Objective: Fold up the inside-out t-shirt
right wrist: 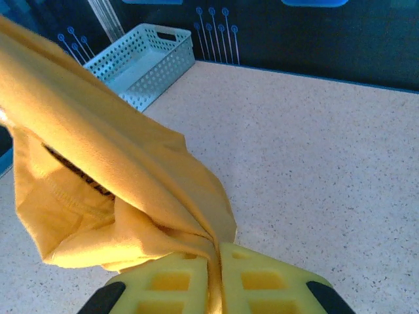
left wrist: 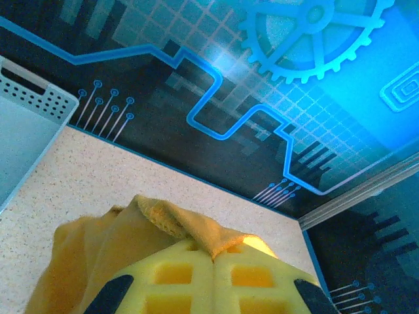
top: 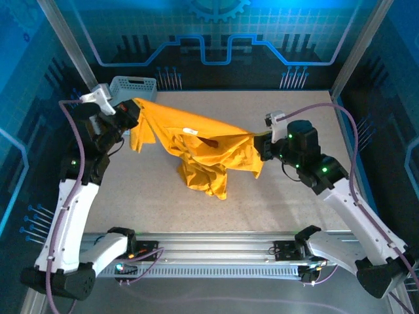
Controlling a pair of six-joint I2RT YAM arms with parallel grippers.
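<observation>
The mustard t-shirt hangs stretched between my grippers, its middle drooping to the speckled table. My left gripper pinches one edge beside the lattice basket. My right gripper clamps the opposite edge.

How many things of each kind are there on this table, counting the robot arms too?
Yellow t-shirt: 1
Grey lattice basket: 1
Robot arms: 2, the left arm and the right arm
Total: 4
</observation>
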